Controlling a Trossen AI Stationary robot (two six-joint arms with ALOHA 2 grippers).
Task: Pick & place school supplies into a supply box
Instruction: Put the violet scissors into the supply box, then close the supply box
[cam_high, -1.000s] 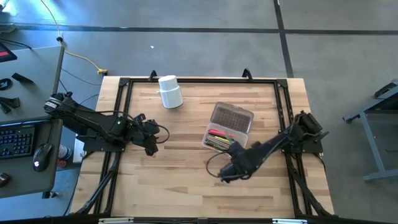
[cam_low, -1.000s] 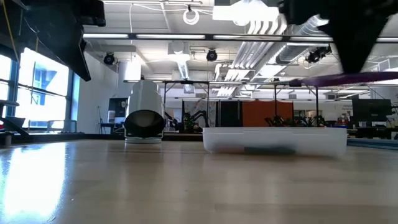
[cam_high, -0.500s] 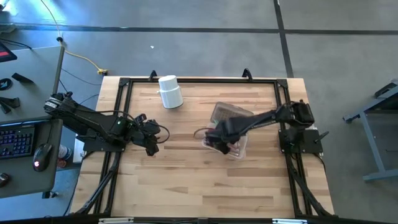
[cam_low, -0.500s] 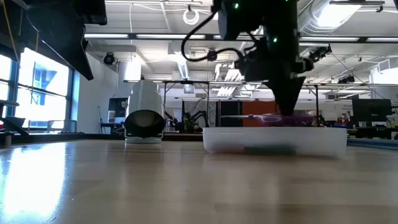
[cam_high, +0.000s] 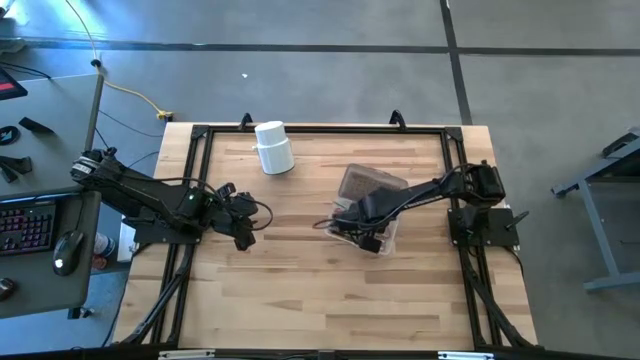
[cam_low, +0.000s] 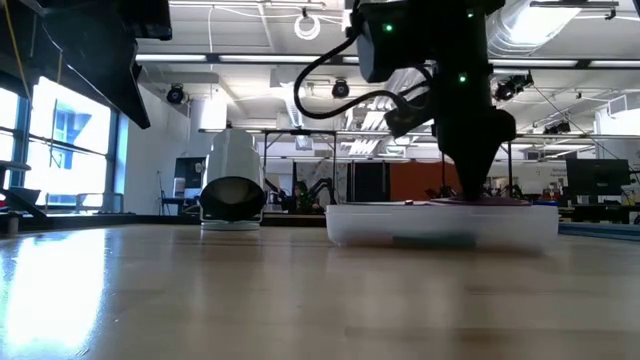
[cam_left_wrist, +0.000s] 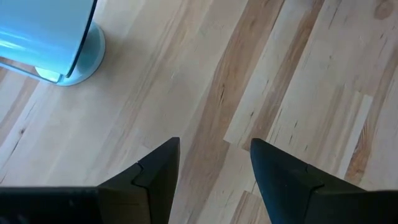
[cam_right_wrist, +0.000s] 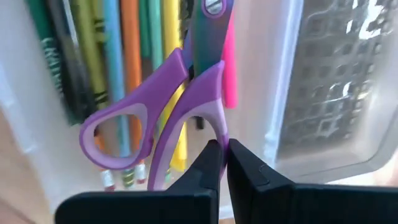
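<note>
The purple-handled scissors (cam_right_wrist: 186, 81) hang over the clear supply box (cam_high: 372, 192), in my right gripper (cam_right_wrist: 222, 158), which is shut on them. In the low view that gripper (cam_low: 470, 188) points down into the box (cam_low: 440, 226), with the scissors (cam_low: 485, 201) level at rim height. Pencils and pens (cam_right_wrist: 118, 62) and a pink marker (cam_right_wrist: 229, 68) lie side by side on the box floor. My left gripper (cam_high: 243, 236) waits open over bare wood left of the middle (cam_left_wrist: 214, 165). My right gripper pinches the scissors between its two fingers by the rim of one handle loop (cam_right_wrist: 216, 127). It comes from above, pointing down. The scissors lie about level inside the box opening, blades pointing away from the fingers; whether they rest on the pencils I cannot tell.
A white cylindrical cup (cam_high: 273, 148) stands on its base near the table's far edge, left of the box (cam_low: 232, 195). The box's dark textured panel (cam_right_wrist: 336, 74) sits beside the pencil compartment. Bare wood lies between the two arms and along the near edge.
My right gripper has carried the scissors from above the table's near right part toward the far left, over the supply box, and has come down until the scissors are at the box's rim. It has stayed shut on them.
</note>
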